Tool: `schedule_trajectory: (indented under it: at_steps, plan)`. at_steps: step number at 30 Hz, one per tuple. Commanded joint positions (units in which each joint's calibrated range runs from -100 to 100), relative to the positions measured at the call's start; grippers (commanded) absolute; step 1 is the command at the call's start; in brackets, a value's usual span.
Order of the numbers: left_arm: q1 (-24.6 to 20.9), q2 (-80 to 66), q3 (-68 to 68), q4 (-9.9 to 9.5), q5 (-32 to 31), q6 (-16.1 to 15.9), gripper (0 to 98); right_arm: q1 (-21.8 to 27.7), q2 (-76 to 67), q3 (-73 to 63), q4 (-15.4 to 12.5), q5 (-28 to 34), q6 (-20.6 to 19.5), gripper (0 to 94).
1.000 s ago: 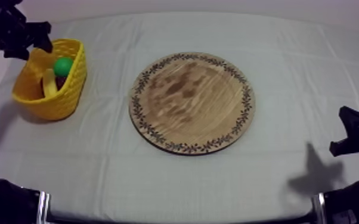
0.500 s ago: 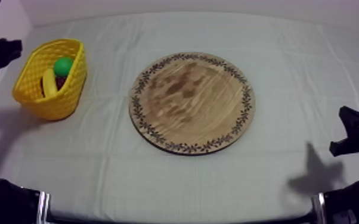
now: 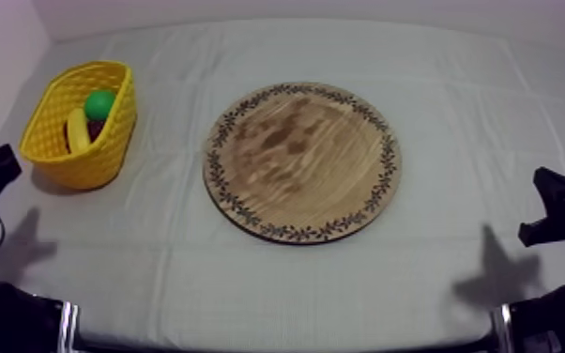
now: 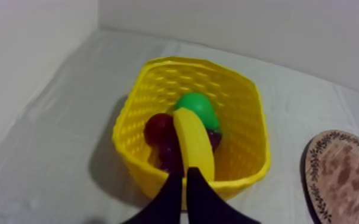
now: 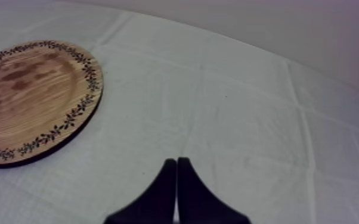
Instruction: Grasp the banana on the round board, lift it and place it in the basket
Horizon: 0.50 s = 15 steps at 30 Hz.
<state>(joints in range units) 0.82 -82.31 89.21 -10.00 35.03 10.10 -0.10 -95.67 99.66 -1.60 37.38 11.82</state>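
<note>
1. The banana [image 4: 195,143] lies inside the yellow basket [image 4: 250,128] at the left side of the desk [image 3: 277,282]. One end of it leans on the basket's near wall, just beyond the tips of the left hand [image 4: 185,193].
2. The left hand hovers close to that wall, its two fingers pressed together in a narrow wedge and gripping nothing.
3. The right hand [image 5: 176,190] hovers well above the desk's right side, its fingers likewise together on nothing. The wooden board [image 3: 302,161] lies between it and the basket.
4. Count: one banana, one green fruit [image 4: 198,107], one small red fruit [image 4: 158,127], one dark bunch of grapes [image 4: 169,156], one basket, one board, two hands.
</note>
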Motion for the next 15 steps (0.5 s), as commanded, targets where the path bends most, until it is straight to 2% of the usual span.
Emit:
schedule_trajectory:
  at_steps: [1,2,5,7,10,15]
  plan:
    - [-0.41,-6.85,3.91,0.10,0.41,1.27,0.1,0.02,0.00,0.01,-0.04,-0.04,0.02,0.3]
    - [-0.67,-7.93,5.04,0.79,0.55,0.80,0.1,0.02,0.00,0.01,-0.04,-0.04,0.02,0.3]
    - [-1.52,-10.85,7.06,4.55,1.89,-3.65,0.1,0.02,0.00,0.01,-0.04,-0.04,0.02,0.3]
    - [-2.08,-12.91,7.55,6.12,2.69,-4.67,0.1,0.02,0.00,0.01,-0.04,-0.04,0.02,0.3]
    - [-2.58,-15.77,8.43,7.13,2.69,-3.24,0.1,0.02,0.00,0.01,-0.04,-0.04,0.02,0.3]
    - [-3.28,-17.15,10.05,7.59,-0.46,-0.71,0.1,0.02,0.00,0.01,-0.04,-0.04,0.02,0.3]
